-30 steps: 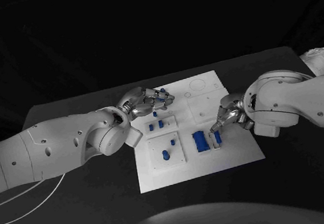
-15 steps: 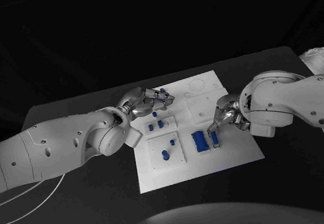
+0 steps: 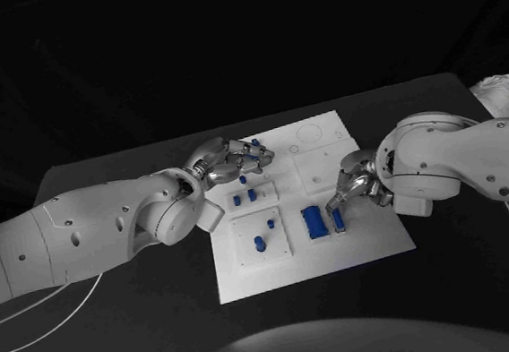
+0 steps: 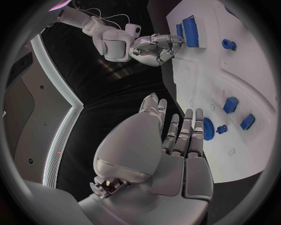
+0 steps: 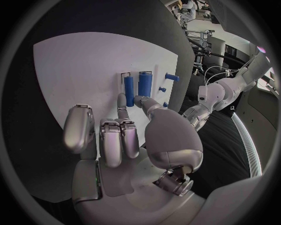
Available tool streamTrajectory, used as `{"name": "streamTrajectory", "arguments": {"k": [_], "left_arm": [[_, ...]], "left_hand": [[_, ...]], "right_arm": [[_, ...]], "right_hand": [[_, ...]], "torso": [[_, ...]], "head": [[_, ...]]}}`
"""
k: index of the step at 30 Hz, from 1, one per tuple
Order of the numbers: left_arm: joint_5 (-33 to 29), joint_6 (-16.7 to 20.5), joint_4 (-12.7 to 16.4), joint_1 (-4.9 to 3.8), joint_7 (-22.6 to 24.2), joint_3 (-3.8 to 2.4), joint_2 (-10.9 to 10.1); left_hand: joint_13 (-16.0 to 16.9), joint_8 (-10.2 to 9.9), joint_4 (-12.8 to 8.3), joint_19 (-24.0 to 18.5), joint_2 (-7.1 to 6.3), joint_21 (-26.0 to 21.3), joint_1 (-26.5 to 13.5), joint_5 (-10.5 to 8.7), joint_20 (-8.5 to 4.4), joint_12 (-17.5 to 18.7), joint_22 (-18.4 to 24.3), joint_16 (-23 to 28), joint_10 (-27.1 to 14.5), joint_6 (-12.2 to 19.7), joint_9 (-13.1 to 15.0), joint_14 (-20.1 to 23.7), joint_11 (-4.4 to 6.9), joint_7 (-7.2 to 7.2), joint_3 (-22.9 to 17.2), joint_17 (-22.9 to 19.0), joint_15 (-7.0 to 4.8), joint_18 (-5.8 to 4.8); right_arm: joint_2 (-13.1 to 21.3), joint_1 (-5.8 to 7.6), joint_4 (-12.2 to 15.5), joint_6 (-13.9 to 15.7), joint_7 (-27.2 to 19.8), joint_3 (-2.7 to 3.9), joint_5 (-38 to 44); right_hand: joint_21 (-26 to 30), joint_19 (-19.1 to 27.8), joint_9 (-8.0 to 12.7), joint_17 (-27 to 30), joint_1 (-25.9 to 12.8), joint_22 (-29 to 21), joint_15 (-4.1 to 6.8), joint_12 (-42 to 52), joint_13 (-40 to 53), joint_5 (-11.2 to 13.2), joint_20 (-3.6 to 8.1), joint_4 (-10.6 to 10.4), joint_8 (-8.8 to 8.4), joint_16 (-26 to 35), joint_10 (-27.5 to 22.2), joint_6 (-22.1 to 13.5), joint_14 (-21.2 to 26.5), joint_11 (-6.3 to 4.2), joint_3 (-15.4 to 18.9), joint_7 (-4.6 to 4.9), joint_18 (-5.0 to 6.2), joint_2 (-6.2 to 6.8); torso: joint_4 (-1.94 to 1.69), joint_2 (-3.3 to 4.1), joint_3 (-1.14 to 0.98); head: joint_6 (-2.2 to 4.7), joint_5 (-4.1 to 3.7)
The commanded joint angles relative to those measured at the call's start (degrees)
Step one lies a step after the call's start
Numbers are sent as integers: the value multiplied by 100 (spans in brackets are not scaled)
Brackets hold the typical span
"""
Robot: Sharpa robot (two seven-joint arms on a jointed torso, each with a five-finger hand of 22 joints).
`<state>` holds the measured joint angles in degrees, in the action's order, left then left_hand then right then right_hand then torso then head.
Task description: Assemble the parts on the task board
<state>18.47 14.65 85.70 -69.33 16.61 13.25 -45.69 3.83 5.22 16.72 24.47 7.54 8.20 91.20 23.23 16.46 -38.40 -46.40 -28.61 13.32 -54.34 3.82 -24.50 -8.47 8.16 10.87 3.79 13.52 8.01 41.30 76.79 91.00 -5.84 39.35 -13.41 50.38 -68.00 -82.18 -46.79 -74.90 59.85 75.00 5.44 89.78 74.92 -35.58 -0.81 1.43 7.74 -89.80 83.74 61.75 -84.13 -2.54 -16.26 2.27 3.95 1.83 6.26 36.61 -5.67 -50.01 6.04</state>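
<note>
The white task board (image 3: pixel 346 257) lies mid-table with several blue parts on it. My right hand (image 3: pixel 354 186) reaches over its right side. Its thumb and one fingertip (image 5: pixel 121 101) close on the far end of a slim blue bar (image 5: pixel 129 84), which lies in a slot beside a wide blue block (image 5: pixel 145 83); the other fingers are curled in. My left hand (image 3: pixel 228 160) hovers at the board's far left part with its fingers (image 4: pixel 182 133) straight and its thumb apart. A blue round part (image 4: pixel 208 129) and a small blue peg (image 4: pixel 221 128) sit just beside those fingers.
Two small blue blocks (image 3: pixel 245 197) stand in an inset plate on the board's left. Two more blue pegs (image 3: pixel 265 233) stand in the plate below it. An outlined circle (image 3: pixel 310 134) marks the board's far corner. Black table surrounds the board.
My right hand has drawn slightly left and inward with the slim blue bar. The left hand and the other parts have stayed put.
</note>
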Motion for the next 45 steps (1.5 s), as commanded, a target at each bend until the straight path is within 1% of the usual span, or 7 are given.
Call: {"name": "streamTrajectory", "arguments": {"k": [1,6,20,28,31,38,45], "left_arm": [[26,-102,7,1,23,-4,15],[26,-106,-1,3,19,-4,24],[26,-121,-8,6,-4,-4,33],[26,-125,-10,6,-23,-4,34],[26,-131,-11,6,-28,-4,37],[26,-149,-10,7,-41,-4,41],[26,-161,-8,8,-52,-4,43]], "left_hand": [[-10,38,6,45,52,29,4,18,14,-25,7,-19,13,7,2,-17,-30,39,37,-5,38,-118],[-10,38,6,45,52,29,4,18,14,-25,7,-19,13,7,2,-17,-30,39,37,-5,38,-118],[-11,39,6,46,56,33,8,20,13,-23,7,-23,12,9,1,-20,-33,41,39,-5,45,-125],[-11,39,6,46,59,34,9,22,13,-23,7,-24,12,10,1,-20,-34,42,38,-6,47,-127],[-11,39,6,46,59,35,9,22,13,-22,7,-24,12,10,1,-20,-34,42,38,-6,47,-127],[-12,40,4,46,64,36,15,27,13,-22,8,-26,13,10,1,-21,-35,42,36,-6,50,-130],[-12,42,2,45,72,39,26,37,12,-21,8,-29,14,11,1,-22,-38,41,31,-6,54,-136]], "right_arm": [[6,-17,19,-183,31,-8,48],[13,-22,30,-205,30,-8,60],[38,-26,31,-198,29,-8,61],[40,-28,25,-112,22,-8,32],[39,-29,15,-74,18,-8,10],[34,-29,0,5,12,-8,-17],[63,-34,20,-2,-6,-8,-23]], "right_hand": [[29,-9,-17,-1510,-73,885,13,22,1508,163,-6,536,13,-20,626,-37,-587,14,-522,-35,55,-24],[59,-9,-20,-1510,-198,887,8,22,1508,1151,-11,468,-18,-20,626,-58,-587,18,-411,-34,57,-45],[124,-11,66,-1510,-419,883,-30,22,1508,2181,-45,243,-131,-20,626,-87,-587,67,-134,19,63,-54],[149,-14,96,-1510,-672,882,-43,22,1508,2407,-58,-16,-153,-20,626,-58,-587,81,47,35,65,-123],[165,-13,105,-1510,-789,880,-43,22,1508,2318,-60,-147,-159,-20,626,-45,-587,78,93,32,68,-196],[263,14,113,-1510,-792,860,-25,22,1508,1784,-47,-249,-164,-20,626,-16,-587,56,28,4,85,-352],[297,14,110,-1510,-738,856,-35,22,1508,2392,-51,-166,-181,-20,626,-45,-587,74,169,28,85,-118]], "torso": [[0,0,-1],[1,0,0],[1,-3,0],[-1,2,0],[-1,1,0],[1,-2,-1],[-1,1,-1]], "head": [[1,0],[1,-2],[1,18],[1,15],[1,20],[1,27],[1,31]]}}
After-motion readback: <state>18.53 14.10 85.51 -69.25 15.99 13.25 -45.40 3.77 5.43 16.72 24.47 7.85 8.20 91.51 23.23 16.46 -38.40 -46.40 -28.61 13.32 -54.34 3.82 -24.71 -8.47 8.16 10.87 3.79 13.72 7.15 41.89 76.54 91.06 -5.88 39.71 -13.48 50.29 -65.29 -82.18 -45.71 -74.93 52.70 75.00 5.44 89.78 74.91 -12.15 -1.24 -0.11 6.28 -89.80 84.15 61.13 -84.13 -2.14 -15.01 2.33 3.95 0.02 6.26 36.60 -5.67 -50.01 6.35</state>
